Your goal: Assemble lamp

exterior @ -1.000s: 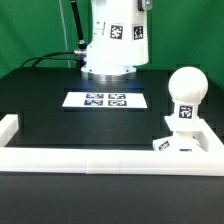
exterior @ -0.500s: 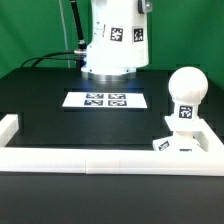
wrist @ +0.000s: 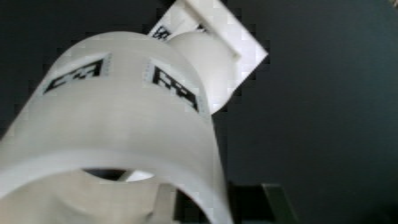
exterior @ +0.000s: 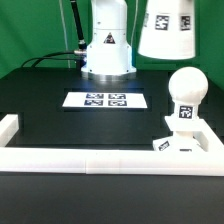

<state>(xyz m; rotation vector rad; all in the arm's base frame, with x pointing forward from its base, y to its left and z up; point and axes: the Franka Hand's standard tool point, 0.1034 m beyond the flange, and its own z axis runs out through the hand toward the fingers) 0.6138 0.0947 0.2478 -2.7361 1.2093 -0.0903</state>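
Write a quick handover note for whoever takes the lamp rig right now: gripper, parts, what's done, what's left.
Gripper: out of the exterior view; wrist view suggests it holds the shade, jaws not clearly seen.
Shade: lifted in the air, above and behind the bulb.
Bulb: standing upright on the base, in the rail corner at the exterior view's right.
Left: lower the shade over the bulb.

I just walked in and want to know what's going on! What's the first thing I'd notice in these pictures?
First, the big white shade hanging in the air at the top of the exterior view's right, above the round-topped bulb. That bulb stands upright on the square base, tucked in the corner of the long white rail. In the wrist view the shade fills much of the left half.
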